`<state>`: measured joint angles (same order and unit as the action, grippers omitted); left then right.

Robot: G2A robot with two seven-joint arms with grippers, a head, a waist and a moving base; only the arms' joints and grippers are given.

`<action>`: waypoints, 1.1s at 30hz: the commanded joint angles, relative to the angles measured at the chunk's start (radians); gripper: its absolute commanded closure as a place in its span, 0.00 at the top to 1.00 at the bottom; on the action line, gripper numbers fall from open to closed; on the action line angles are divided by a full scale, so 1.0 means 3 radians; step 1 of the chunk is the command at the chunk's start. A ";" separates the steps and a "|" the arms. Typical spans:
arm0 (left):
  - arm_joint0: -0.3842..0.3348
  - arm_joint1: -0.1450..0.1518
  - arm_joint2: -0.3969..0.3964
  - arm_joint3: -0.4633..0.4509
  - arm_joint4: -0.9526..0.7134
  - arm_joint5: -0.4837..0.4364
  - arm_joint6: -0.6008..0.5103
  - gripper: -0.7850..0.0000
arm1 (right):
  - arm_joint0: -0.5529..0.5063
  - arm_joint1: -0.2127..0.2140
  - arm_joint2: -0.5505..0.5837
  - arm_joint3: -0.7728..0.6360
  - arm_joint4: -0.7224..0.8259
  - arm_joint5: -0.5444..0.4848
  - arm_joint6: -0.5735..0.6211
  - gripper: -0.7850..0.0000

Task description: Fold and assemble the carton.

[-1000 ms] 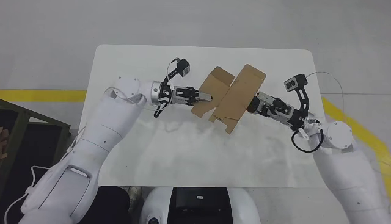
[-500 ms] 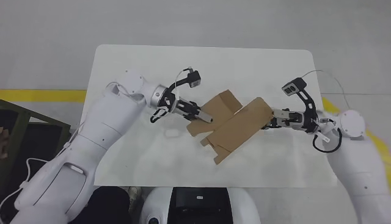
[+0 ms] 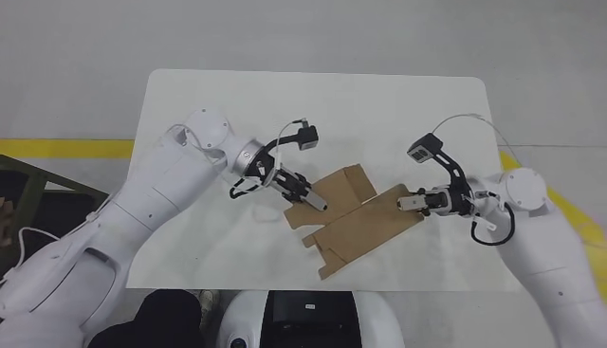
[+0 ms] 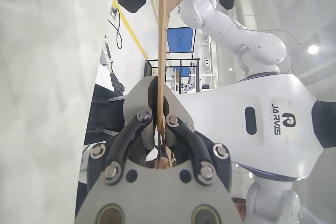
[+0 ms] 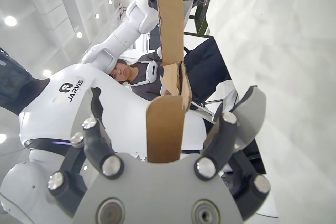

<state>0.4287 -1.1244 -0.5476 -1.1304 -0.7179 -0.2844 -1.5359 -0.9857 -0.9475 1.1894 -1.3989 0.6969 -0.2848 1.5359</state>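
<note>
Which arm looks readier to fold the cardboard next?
Probably the right: the right gripper sits open around a flap of the carton, while the left gripper clamps its opposite edge as anchor.

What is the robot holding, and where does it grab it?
The flat brown cardboard carton, pinched at one end's edge by the left end effector. The right end effector stands open around the other end.

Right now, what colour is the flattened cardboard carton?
Plain brown; the cardboard carton shows best in the top view.
</note>
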 commanded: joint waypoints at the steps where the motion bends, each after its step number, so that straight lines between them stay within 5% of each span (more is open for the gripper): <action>1: -0.0023 0.0024 0.0050 -0.0015 -0.0042 0.0000 0.0000 0.00 | 0.0013 0.0023 -0.0037 -0.0003 -0.0022 0.0000 0.0000 1.00; 5: -0.0060 0.0068 0.0127 -0.0045 -0.0112 0.0000 0.0000 0.00 | 0.0045 0.0063 -0.0077 0.0023 -0.0050 0.0000 0.0000 0.89; 10: -0.0092 0.0119 0.0184 -0.0078 -0.0203 0.0000 0.0000 0.00 | 0.0075 0.0103 -0.0130 0.0038 -0.0092 -0.0006 -0.0005 0.49; 22: -0.0171 0.0185 0.0301 -0.0099 -0.0264 0.0000 0.0000 0.00 | 0.0110 0.0181 -0.0259 0.0043 -0.0030 -0.0056 -0.0055 0.01; 24: -0.0178 0.0192 0.0315 -0.0093 -0.0275 0.0000 0.0000 0.00 | 0.0112 0.0192 -0.0276 0.0043 -0.0015 -0.0064 -0.0064 0.00; 26: -0.0181 0.0199 0.0313 -0.0070 -0.0304 0.0000 0.0000 0.25 | 0.0118 0.0202 -0.0291 0.0048 -0.0005 -0.0076 -0.0075 0.00; 27: -0.0182 0.0202 0.0306 -0.0052 -0.0321 0.0000 0.0000 1.00 | 0.0122 0.0207 -0.0298 0.0050 -0.0001 -0.0083 -0.0082 0.00; 33: -0.0201 0.0231 0.0168 0.0232 -0.0482 0.0000 0.0000 1.00 | 0.0122 0.0226 -0.0239 0.0195 0.0200 -0.0163 -0.0164 0.00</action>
<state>0.3691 -1.0567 -0.4883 -1.0764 -0.8594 -0.2844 -1.5359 -0.9488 -0.8807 1.1116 -1.3515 0.7494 -0.3303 1.4903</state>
